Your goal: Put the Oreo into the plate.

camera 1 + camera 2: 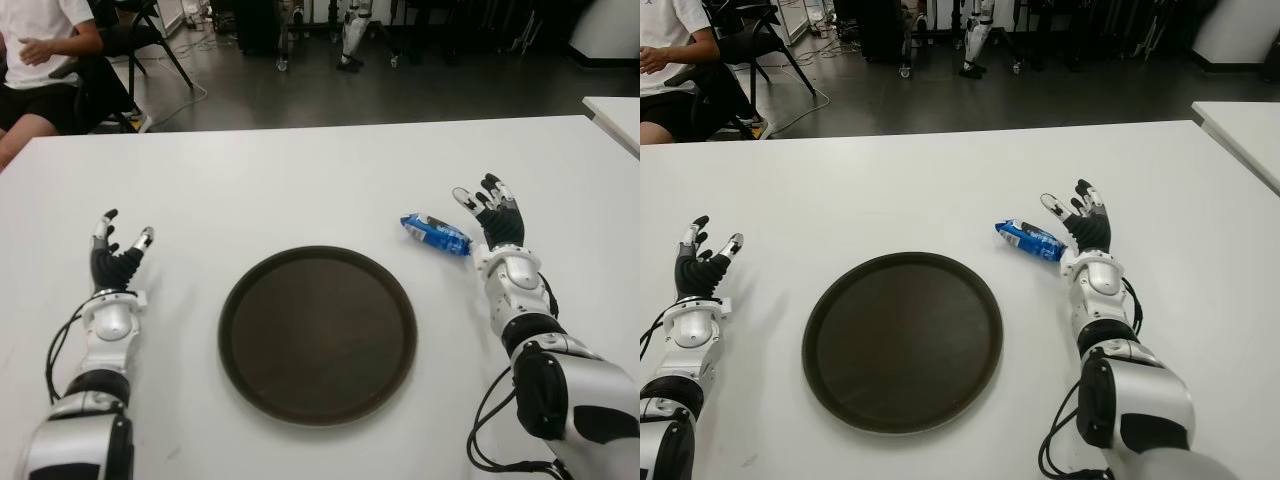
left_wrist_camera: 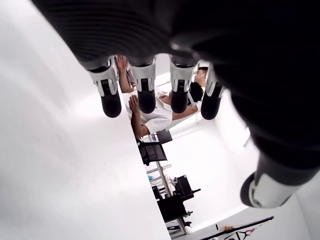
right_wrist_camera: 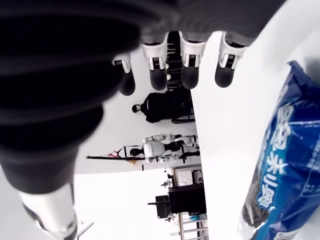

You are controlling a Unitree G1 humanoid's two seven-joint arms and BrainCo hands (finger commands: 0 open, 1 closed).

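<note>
1. Left eye view: white table (image 1: 300,190), the largest surface, carries every task item; a seated person (image 1: 40,60) shows beyond its far left corner.
2. Round dark plate (image 1: 318,335), bare, lies at the centre of the table between the two arms, probably set there so that either hand can reach it.
3. Right hand (image 1: 495,222) shows just to the right of the Oreo pack, palm toward it, fingers (image 3: 191,60) extended and released, holding nothing. This placement suggests an approach for a side grasp that has not yet closed.
4. Left hand (image 1: 115,250) shows well to the left of the plate, idle, fingers (image 2: 146,90) straight and released, likewise holding nothing.
5. Oreo (image 1: 435,234), the smallest item: a blue crinkled foil pack with pale lettering, lying flat on the table beyond the plate's right rim, apart from it and not yet lifted.
</note>
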